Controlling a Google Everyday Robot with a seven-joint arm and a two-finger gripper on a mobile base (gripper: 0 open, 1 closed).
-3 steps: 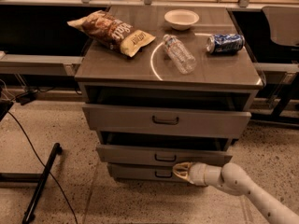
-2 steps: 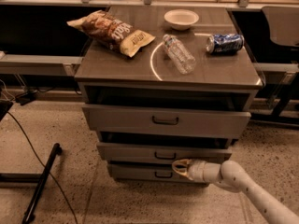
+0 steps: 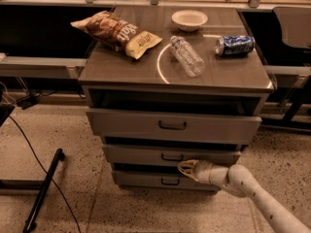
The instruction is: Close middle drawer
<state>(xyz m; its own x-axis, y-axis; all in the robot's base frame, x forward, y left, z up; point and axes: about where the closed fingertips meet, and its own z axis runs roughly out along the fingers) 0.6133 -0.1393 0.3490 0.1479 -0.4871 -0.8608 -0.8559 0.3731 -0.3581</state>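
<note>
So from where I'm standing, the grey cabinet (image 3: 99,72) has all three drawers sticking out to some degree. The top drawer (image 3: 126,123) is pulled out the furthest, and you can see a dark strip of its inside under the cabinet's top. The middle drawer (image 3: 131,154) sits right below it, out a bit but not as far, with a dark gap above its front panel and its small dark bar handle (image 3: 172,157) at centre. The bottom drawer (image 3: 141,179) pokes out least. The robot's white arm (image 3: 252,193) comes in low from the bottom right, and the gripper (image 3: 182,167) is right at the lower edge of the middle drawer's front, just below and a touch right of the handle, in front of the gap above the bottom drawer. I can't tell whether it's actually touching the panel. The fingers point left toward the cabinet and the two curved tips look drawn together into a little loop, with nothing held between them. On top of the cabinet are a chip bag (image 3: 116,33) at the back left, a white bowl (image 3: 189,19) at the back, a clear plastic bottle (image 3: 186,56) lying on its side near the middle, and a blue soda can (image 3: 235,45), also on its side, off to the right. A black cable (image 3: 34,154) trails over the speckled floor on the left.
</note>
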